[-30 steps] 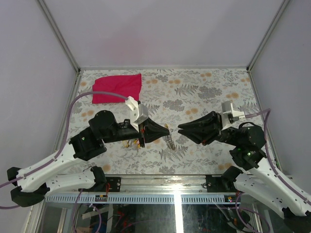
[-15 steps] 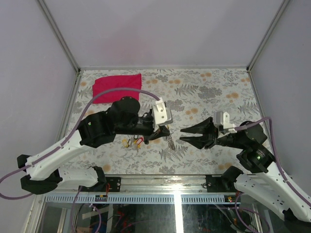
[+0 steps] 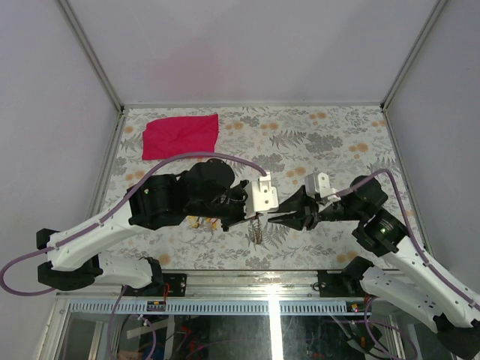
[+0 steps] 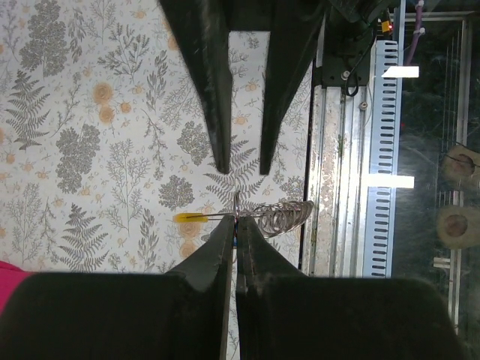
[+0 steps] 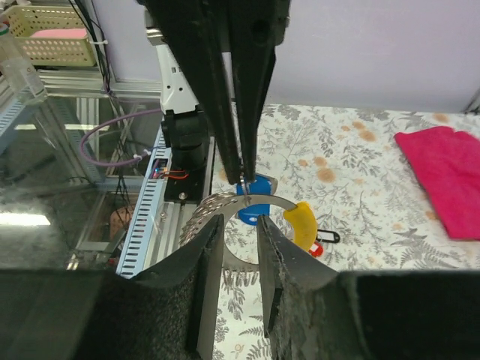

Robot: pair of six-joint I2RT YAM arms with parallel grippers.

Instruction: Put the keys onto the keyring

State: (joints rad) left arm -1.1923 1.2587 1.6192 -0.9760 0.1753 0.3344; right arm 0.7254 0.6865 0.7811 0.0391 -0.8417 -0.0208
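Observation:
The keyring (image 5: 271,200) is a thin metal ring with a silvery chain (image 5: 203,211) hanging from it. My left gripper (image 4: 236,223) is shut on the ring's edge and holds it above the table. A blue-headed key (image 5: 259,187) and a yellow-headed key (image 5: 302,223) sit on the ring. A red key (image 5: 316,250) and a black key (image 5: 327,235) lie on the table beyond. My right gripper (image 5: 240,219) is open, its tips just short of the ring and apart from it. In the top view the left gripper (image 3: 256,215) and the right gripper (image 3: 272,217) nearly meet.
A red cloth (image 3: 180,135) lies at the table's back left. Loose keys (image 3: 201,222) lie under the left arm. The metal rail of the table's near edge (image 4: 379,150) runs close below the grippers. The table is walled at the back and both sides.
Both grippers have lowered and turned, and they still nearly meet at the middle near the front. The left gripper now holds the keyring lifted, with the chain hanging.

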